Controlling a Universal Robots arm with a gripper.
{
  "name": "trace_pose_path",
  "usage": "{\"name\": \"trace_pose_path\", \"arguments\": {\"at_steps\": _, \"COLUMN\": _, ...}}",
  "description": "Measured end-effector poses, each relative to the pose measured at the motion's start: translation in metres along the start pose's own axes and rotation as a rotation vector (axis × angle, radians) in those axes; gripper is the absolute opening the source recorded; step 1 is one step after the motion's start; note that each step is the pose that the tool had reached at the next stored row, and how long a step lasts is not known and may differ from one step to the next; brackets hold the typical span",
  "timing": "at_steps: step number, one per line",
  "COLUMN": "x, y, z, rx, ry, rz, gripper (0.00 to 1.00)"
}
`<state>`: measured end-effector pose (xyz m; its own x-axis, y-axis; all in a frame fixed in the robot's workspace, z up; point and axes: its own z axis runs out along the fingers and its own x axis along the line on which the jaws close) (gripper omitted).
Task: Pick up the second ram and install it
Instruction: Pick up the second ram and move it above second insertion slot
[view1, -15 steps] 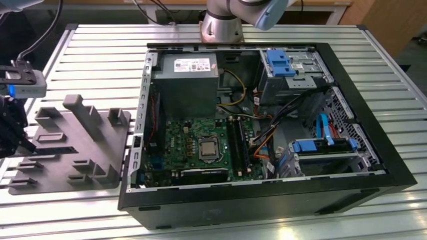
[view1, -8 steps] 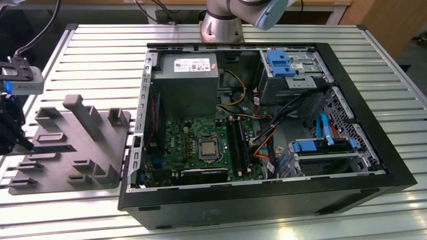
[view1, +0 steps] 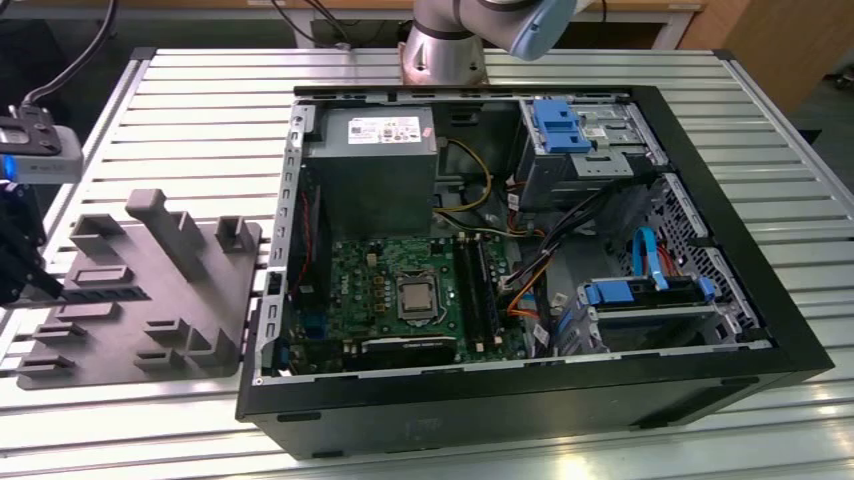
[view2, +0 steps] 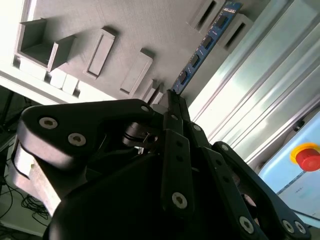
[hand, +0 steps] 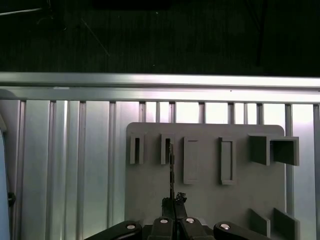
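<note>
The second ram is a thin blue stick with dark chips, and it reaches out from my gripper over the grey fixture block. In the first wrist view the second ram shows edge-on, running from my gripper toward a narrow slot of the fixture block. The fingers are shut on its near end. I cannot tell whether its far end still rests in that slot. At the exterior view's left edge, my gripper hangs beside the fixture block.
An open computer case lies on the slatted aluminium table. Inside are the green motherboard, black memory slots, a power supply and loose cables. A red stop button sits past the table.
</note>
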<state>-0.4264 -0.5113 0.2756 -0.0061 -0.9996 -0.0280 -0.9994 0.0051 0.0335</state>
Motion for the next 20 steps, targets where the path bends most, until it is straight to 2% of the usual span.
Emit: {"name": "trace_pose_path", "arguments": {"at_steps": 20, "x": -0.0006, "y": 0.0003, "z": -0.0091, "rx": 0.0, "ry": 0.0, "rz": 0.0, "gripper": 0.11}}
